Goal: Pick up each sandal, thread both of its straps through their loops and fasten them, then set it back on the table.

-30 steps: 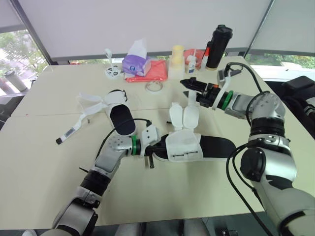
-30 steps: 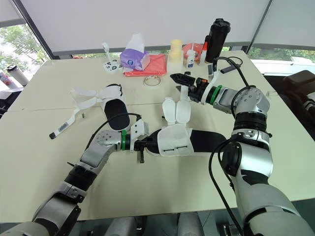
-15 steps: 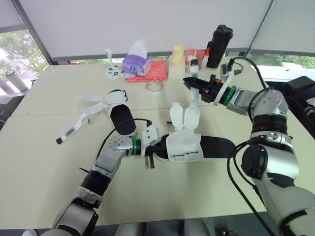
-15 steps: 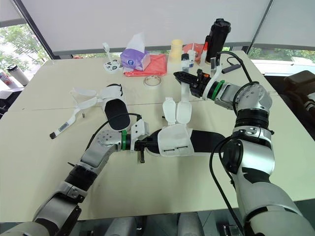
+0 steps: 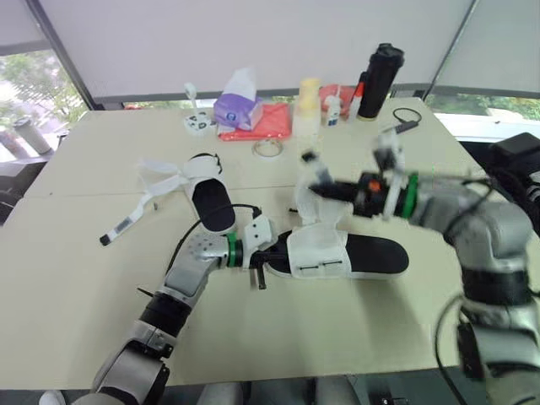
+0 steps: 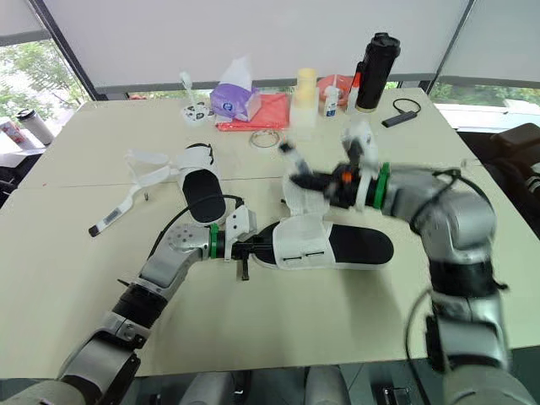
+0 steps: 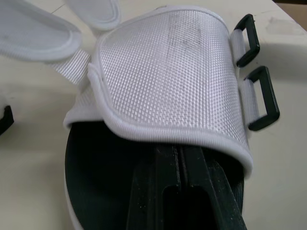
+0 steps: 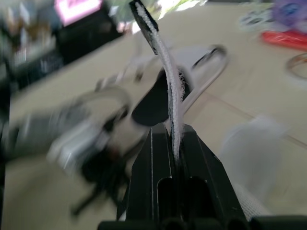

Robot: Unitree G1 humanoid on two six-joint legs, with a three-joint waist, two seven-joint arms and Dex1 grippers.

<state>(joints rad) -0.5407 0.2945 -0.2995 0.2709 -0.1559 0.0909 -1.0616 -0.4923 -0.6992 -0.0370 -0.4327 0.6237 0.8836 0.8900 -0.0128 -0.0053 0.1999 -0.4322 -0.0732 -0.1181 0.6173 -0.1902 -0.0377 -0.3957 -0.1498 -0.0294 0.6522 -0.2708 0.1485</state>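
Observation:
A sandal (image 5: 371, 256) with a black sole and a white upper (image 7: 168, 72) lies on the table's middle. My left gripper (image 5: 268, 255) is shut at its toe end, fingers (image 7: 165, 191) tucked under the upper above the sole. Two black loops (image 7: 261, 98) stand on the upper's side. My right gripper (image 6: 305, 180) hovers just above the sandal's far side, shut on a white strap (image 8: 165, 57) that rises between its fingers. A second sandal (image 5: 208, 201) lies further back on the left, its white straps (image 5: 164, 177) loose and spread.
Along the table's far edge stand a purple tissue box (image 5: 236, 105), a red cloth (image 5: 268, 122), a yellow cup (image 5: 308, 93), small bottles and a black flask (image 5: 380, 80). A tape roll (image 5: 266, 149) and a black cable (image 5: 405, 126) lie nearer.
My right gripper has shut on the white strap and swung toward the sandal with it. The left gripper and the sandal have stayed where they were.

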